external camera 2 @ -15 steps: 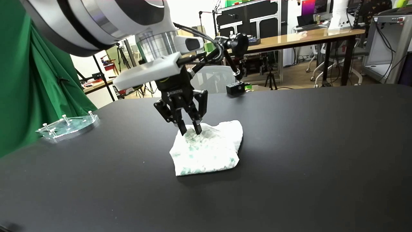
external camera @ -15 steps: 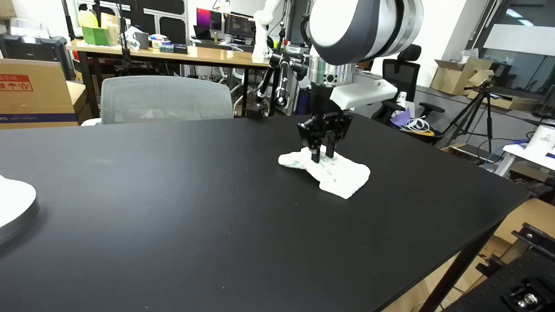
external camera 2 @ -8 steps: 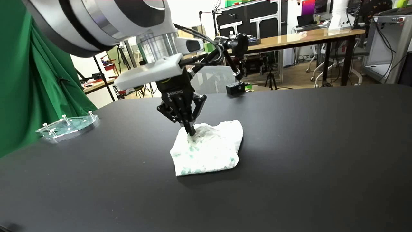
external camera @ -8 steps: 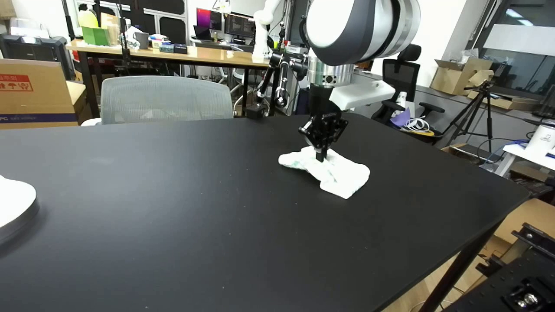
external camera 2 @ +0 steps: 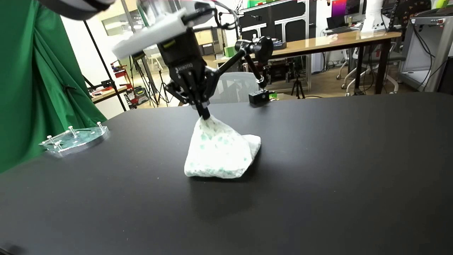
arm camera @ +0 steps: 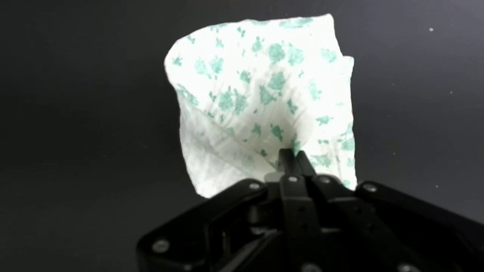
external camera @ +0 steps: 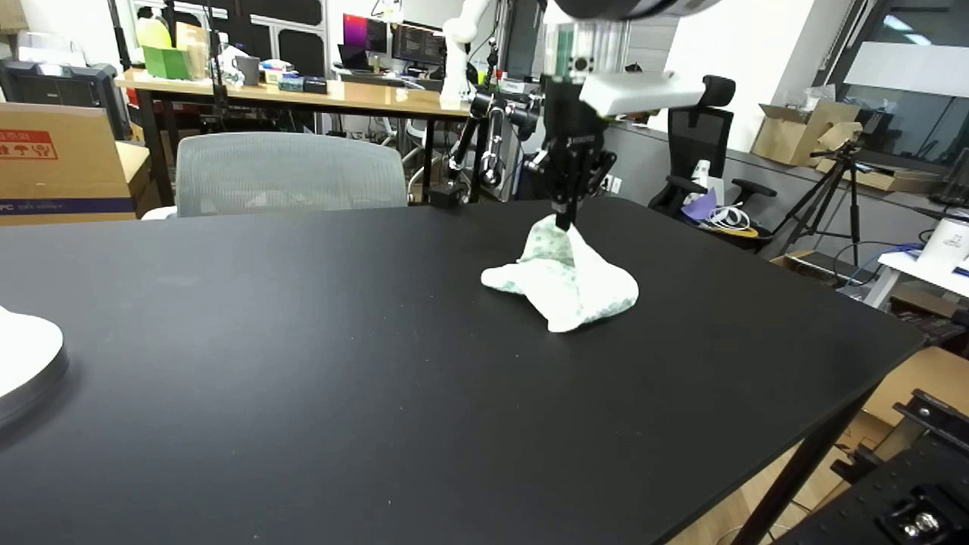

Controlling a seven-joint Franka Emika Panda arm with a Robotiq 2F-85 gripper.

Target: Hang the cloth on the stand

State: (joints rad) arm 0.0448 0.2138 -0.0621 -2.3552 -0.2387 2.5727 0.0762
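The white cloth with green flower print [external camera: 575, 291] is pulled up into a peak on the black table, with its lower edges on or just above the tabletop. It also shows in an exterior view [external camera 2: 219, 152] and in the wrist view [arm camera: 261, 83]. My gripper [external camera: 564, 222] is shut on the top of the cloth, above the table. It also shows shut in an exterior view [external camera 2: 204, 115] and in the wrist view [arm camera: 295, 153]. The pinched bit of cloth is hidden between the fingers. No stand shows clearly; a white rounded base [external camera: 26, 356] is cut off at an exterior view's left edge.
The black table [external camera: 341, 378] carries the cloth. A clear plate with several upright bolts [external camera 2: 76, 140] lies near the green curtain [external camera 2: 46, 88]. A black jointed arm with a small black box [external camera 2: 259, 96] stands at the table's far edge. A grey chair [external camera: 291, 174] is behind.
The gripper was open over the cloth, then closed on it. It has since risen, pulling the cloth's middle up from lying flat into a peak.
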